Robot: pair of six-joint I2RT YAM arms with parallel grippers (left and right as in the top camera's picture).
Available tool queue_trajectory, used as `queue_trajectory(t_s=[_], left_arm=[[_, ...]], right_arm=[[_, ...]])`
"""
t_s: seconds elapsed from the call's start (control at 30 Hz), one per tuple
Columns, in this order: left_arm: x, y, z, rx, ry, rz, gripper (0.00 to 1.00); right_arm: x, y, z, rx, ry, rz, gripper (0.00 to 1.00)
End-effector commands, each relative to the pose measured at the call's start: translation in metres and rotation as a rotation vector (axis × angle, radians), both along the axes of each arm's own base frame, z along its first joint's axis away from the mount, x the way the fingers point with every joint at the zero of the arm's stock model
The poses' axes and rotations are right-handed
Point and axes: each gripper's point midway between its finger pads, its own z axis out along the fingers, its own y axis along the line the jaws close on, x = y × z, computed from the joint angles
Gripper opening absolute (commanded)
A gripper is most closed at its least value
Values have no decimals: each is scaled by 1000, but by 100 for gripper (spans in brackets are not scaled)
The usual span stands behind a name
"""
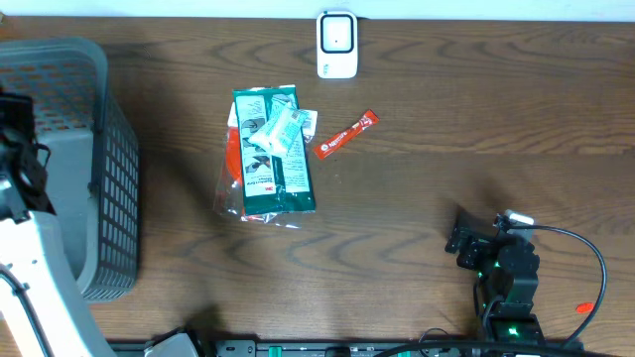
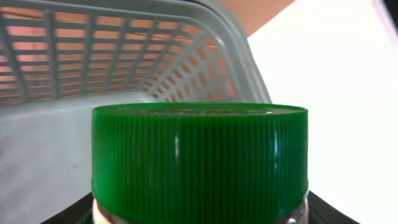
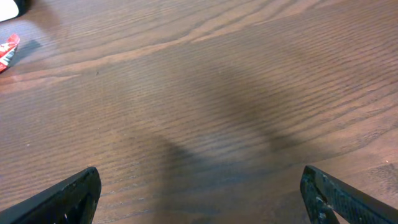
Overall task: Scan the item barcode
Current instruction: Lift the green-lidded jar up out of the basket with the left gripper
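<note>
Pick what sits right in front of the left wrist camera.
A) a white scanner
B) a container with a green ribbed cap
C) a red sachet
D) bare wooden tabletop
B: the container with a green ribbed plastic cap fills that view, with the grey lattice plastic basket behind it.

The right gripper (image 3: 199, 177) and arm (image 1: 508, 273) are black, with green lights and a looping cable (image 1: 601, 266); left arm (image 1: 35, 268) white.
</note>
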Motion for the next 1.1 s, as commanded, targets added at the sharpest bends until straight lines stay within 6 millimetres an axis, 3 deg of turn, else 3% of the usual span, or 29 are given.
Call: queue_trajectory(t_s=[0.0,0.43,1.07], left_arm=[[0,-16,34,75,-64,-57,25],[20,-67,76,238,-147,-254,25],[41,-129,98,608,-32,-440,26]], right_arm=[[-1,0,-1,8,2,-9,99],[-1,0,-1,8,4,-9,99],[-1,0,-2,8,5,-9,99]])
